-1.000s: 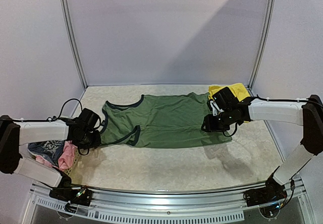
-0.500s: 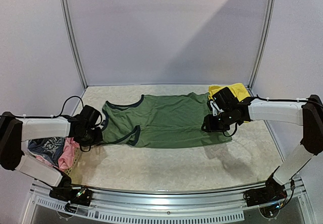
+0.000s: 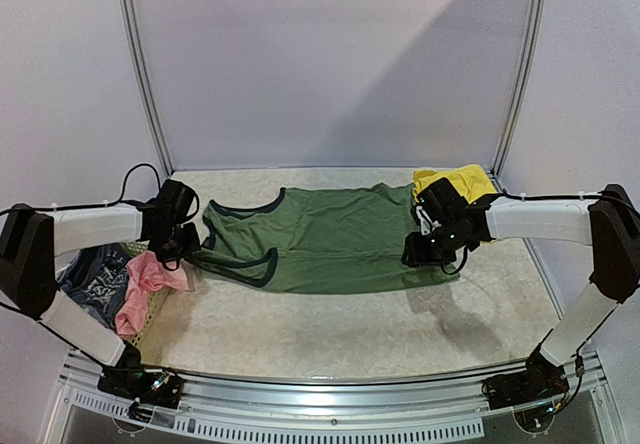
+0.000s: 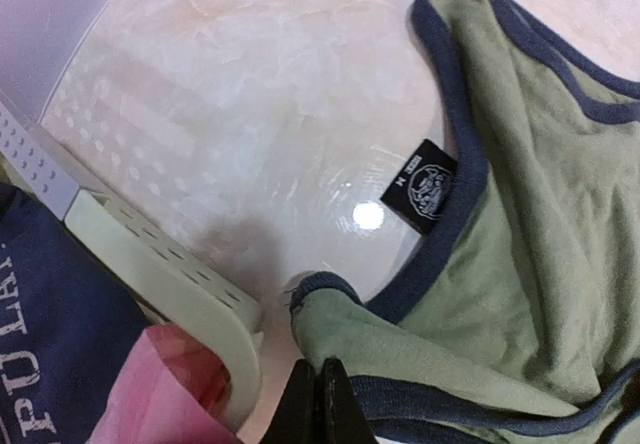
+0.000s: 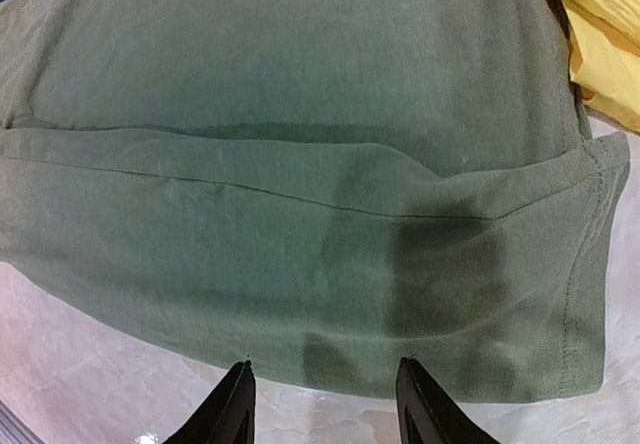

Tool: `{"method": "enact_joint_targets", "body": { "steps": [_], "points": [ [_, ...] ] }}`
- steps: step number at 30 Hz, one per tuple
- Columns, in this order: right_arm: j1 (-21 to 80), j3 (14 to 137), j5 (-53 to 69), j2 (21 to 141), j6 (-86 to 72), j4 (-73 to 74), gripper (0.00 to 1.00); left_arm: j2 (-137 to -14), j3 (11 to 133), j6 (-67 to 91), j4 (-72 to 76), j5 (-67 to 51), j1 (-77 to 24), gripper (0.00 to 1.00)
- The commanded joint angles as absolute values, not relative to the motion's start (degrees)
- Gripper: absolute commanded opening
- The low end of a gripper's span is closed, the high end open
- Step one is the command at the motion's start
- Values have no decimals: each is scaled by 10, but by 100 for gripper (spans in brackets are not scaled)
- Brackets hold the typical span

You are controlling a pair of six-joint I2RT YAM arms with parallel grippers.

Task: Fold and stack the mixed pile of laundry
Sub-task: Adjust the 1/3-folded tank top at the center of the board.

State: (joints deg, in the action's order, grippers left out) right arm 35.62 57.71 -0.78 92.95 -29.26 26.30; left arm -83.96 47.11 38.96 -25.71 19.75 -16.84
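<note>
The olive-green sleeveless top [image 3: 330, 236] with dark blue trim lies spread across the table. My left gripper [image 3: 188, 252] is shut on its near shoulder strap [image 4: 345, 329], the fingertips [image 4: 320, 382] pinched on the fold of green cloth. My right gripper [image 3: 414, 257] hovers open over the top's near hem edge [image 5: 330, 359], with one finger [image 5: 238, 389] at each side and nothing held. Yellow shorts [image 3: 458, 179] lie at the far right, beside the top's hem [image 5: 600, 34]. A pink piece [image 3: 145, 286] and a blue-grey patterned piece [image 3: 95, 284] lie in the basket at the left.
The pale mesh basket [image 4: 160, 274] stands right beside my left gripper at the table's left edge. The top's black neck label [image 4: 422, 184] lies on the bare marbled tabletop [image 3: 330, 329]. White walls and metal posts [image 3: 140, 64] close in the back and sides.
My left gripper has shut on the shoulder strap and drawn back toward the far side with it. The pink piece shows more. The right arm has moved only slightly.
</note>
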Motion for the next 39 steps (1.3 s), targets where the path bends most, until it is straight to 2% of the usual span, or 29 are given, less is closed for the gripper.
{"method": "enact_joint_targets", "body": {
  "steps": [1,3,8,11,14,19,23,28,34,39],
  "points": [
    [360,595,-30,939,-290,277,49,-872,498,383,-270,199,-145,4],
    [360,595,-32,941,-290,278,49,-873,499,385,-269,198,-145,15],
    [360,605,-28,945,-289,278,49,-833,501,367,-255,200,-148,54],
    [360,616,-25,943,-286,275,49,-820,527,339,-254,204,-150,67],
    [360,627,-17,942,-282,267,49,-840,567,312,-250,186,-151,69],
    [360,649,-8,945,-271,241,50,-907,643,284,-230,175,-147,65],
    [359,676,-16,964,-249,224,53,-991,738,256,-230,81,-143,61],
    [330,761,-8,1012,-224,239,58,-1118,901,210,-246,-38,-156,60],
    [281,879,28,1101,-217,289,58,-1311,1162,151,-374,-144,-159,59],
    [276,894,36,1132,-208,291,58,-1444,1339,139,-441,-207,-161,58]
  ]
}}
